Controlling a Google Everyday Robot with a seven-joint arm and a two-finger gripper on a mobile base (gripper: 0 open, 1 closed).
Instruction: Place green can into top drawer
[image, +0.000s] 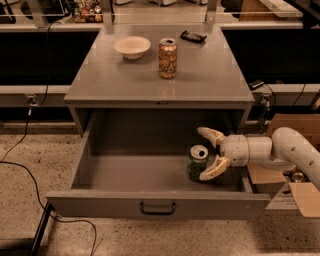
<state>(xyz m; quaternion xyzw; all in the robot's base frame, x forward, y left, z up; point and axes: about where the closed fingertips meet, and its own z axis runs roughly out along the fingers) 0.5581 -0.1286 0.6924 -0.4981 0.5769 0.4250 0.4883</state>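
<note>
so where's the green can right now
The small dark green can stands upright in the open grey metal drawer, right side, flanked by the open gripper.

White rounded arm (296, 151) enters from the right edge of the view, low, lying roughly level and pointing left. Forearm link thick and curved; a shorter white cylindrical wrist (248, 150) follows. Cream two-finger gripper (201, 154) sits inside the wide grey metal drawer (131, 173), at its right end. Fingers spread wide apart, one (210, 134) angled toward the back, the other (215, 168) toward the front. Tips point left.
</note>
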